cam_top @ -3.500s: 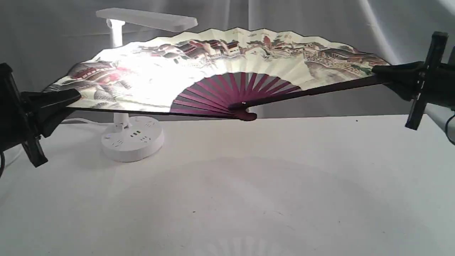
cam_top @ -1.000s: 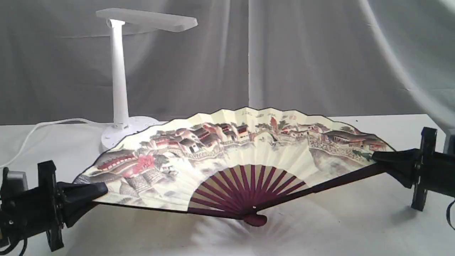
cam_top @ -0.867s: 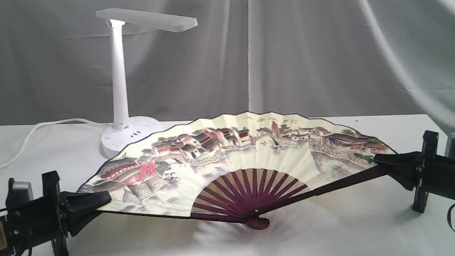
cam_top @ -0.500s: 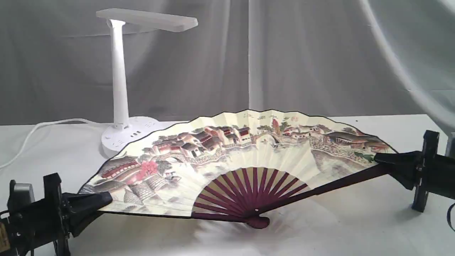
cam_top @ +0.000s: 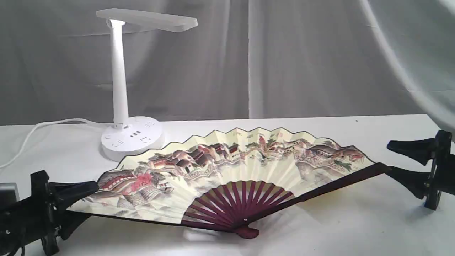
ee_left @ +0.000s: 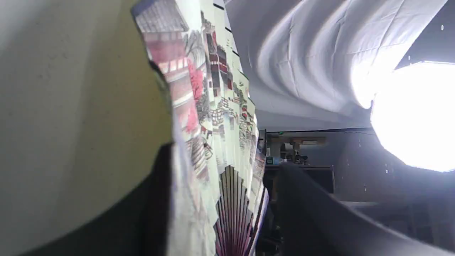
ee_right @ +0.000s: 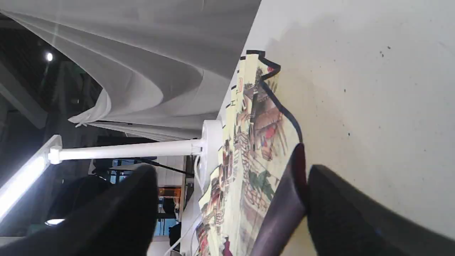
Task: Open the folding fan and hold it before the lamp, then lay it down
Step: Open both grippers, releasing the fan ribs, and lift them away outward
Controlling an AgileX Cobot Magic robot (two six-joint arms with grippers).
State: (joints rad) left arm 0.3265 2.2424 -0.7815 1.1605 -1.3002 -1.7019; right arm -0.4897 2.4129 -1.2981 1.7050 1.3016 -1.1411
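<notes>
The folding fan (cam_top: 227, 167) is spread open just over the white table, painted side up, with its pivot toward the front. Its pleats also show in the left wrist view (ee_left: 213, 117) and in the right wrist view (ee_right: 259, 142). My left gripper (cam_top: 83, 202) is open, its fingers above and below the fan's left end; the paper rests against one finger (ee_left: 153, 213). Open too, my right gripper (cam_top: 398, 160) has its lower finger (ee_right: 355, 213) just touching the tip of the maroon guard. The white lamp (cam_top: 119, 71) stands at the back left, behind the fan.
The lamp's round base (cam_top: 131, 138) with sockets sits just behind the fan's left half, and its white cord (cam_top: 42, 126) trails off to the left. A grey cloth backdrop (cam_top: 284, 53) hangs behind the table. A bright studio light (ee_left: 416, 113) glares in the left wrist view.
The fan has come down from in front of the lamp to just over the table and settled flatter, slightly less spread. Both grippers have opened and let go of its guards.
</notes>
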